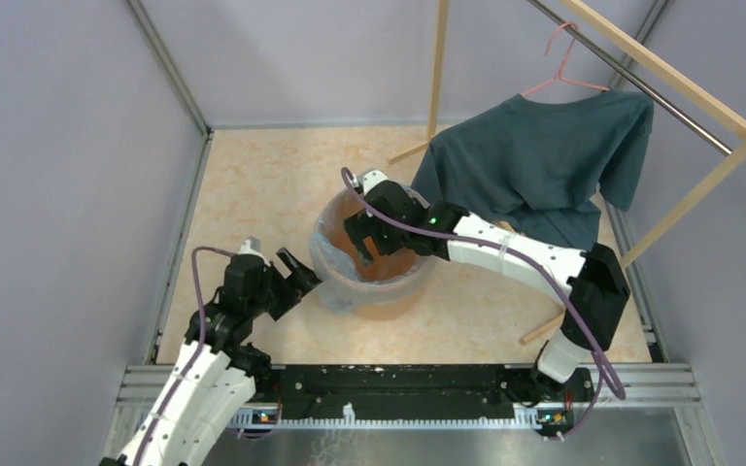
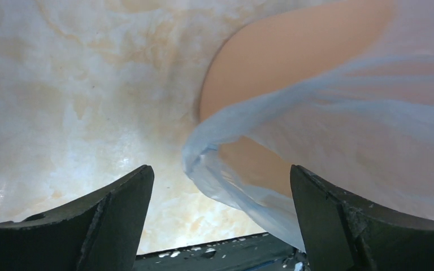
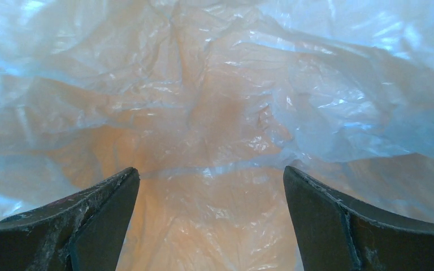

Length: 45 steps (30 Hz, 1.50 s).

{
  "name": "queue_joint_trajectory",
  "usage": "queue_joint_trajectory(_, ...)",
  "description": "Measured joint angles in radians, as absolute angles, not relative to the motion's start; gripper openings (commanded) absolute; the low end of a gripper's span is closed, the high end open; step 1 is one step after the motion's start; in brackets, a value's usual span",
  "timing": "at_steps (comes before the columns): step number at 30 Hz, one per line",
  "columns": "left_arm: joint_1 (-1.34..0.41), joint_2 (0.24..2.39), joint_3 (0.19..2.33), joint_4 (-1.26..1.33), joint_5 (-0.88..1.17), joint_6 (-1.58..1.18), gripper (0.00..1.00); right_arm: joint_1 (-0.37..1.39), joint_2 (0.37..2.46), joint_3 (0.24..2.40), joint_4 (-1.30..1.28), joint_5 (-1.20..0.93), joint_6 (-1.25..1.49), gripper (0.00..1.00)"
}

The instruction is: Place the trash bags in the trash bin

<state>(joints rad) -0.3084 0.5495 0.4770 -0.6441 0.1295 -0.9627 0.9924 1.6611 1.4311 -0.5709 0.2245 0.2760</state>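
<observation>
The orange bin stands mid-table. The pale blue translucent trash bag lines it and drapes over the rim on the left and front. My right gripper is open, lowered into the bin's mouth; its wrist view shows only wrinkled bag film over orange. My left gripper is open beside the bin's left side, at the hanging bag edge, with the bin wall behind; nothing sits between its fingers.
A dark teal T-shirt hangs on a pink hanger from a wooden rack at the back right. A metal rail runs along the near edge. Grey walls enclose the beige table.
</observation>
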Motion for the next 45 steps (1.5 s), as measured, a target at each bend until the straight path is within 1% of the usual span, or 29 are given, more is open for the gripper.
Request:
queue_joint_trajectory(5, -0.308, 0.434, 0.602, -0.724, 0.086, -0.952, 0.98, 0.992, 1.613, 1.501, -0.644, 0.197, 0.252, 0.99)
queue_joint_trajectory(8, -0.308, 0.402, 0.744, -0.763, 0.057, -0.912, 0.98, 0.992, 1.541, 1.507, -0.654, 0.186, 0.244, 0.99)
queue_joint_trajectory(13, -0.308, 0.407, 1.015, -0.782, -0.013, -0.804, 0.99, 0.992, 1.367, 1.506, -0.643, 0.178, 0.222, 0.99)
queue_joint_trajectory(15, -0.308, 0.414, 1.091, -0.784, -0.032, -0.76, 0.98, 0.992, 1.304, 1.505, -0.623, 0.181, 0.208, 0.99)
queue_joint_trajectory(18, -0.308, 0.432, 1.182, -0.784, -0.047, -0.691, 0.98, 0.992, 1.24, 1.515, -0.614, 0.189, 0.184, 0.99)
queue_joint_trajectory(21, -0.308, 0.464, 1.259, -0.782, -0.038, -0.6, 0.98, 0.992, 1.228, 1.559, -0.621, 0.195, 0.159, 0.99)
queue_joint_trajectory(26, -0.308, 0.514, 1.392, -0.73, 0.031, -0.458, 0.99, 0.992, 1.147, 1.572, -0.625, 0.2, 0.114, 0.99)
queue_joint_trajectory(32, -0.308, 0.497, 1.448, -0.567, 0.095, -0.344, 0.99, 0.992, 0.919, 1.573, -0.59, 0.248, 0.088, 0.99)
queue_joint_trajectory(35, -0.308, 0.498, 1.448, -0.538, 0.098, -0.32, 0.99, 0.992, 0.831, 1.583, -0.56, 0.289, 0.087, 0.99)
queue_joint_trajectory(39, -0.308, 0.499, 1.45, -0.52, 0.101, -0.295, 0.99, 0.992, 0.786, 1.583, -0.528, 0.336, 0.088, 0.99)
queue_joint_trajectory(45, -0.308, 0.502, 1.451, -0.516, 0.107, -0.287, 0.99, 0.992, 0.786, 1.542, -0.509, 0.37, 0.087, 0.99)
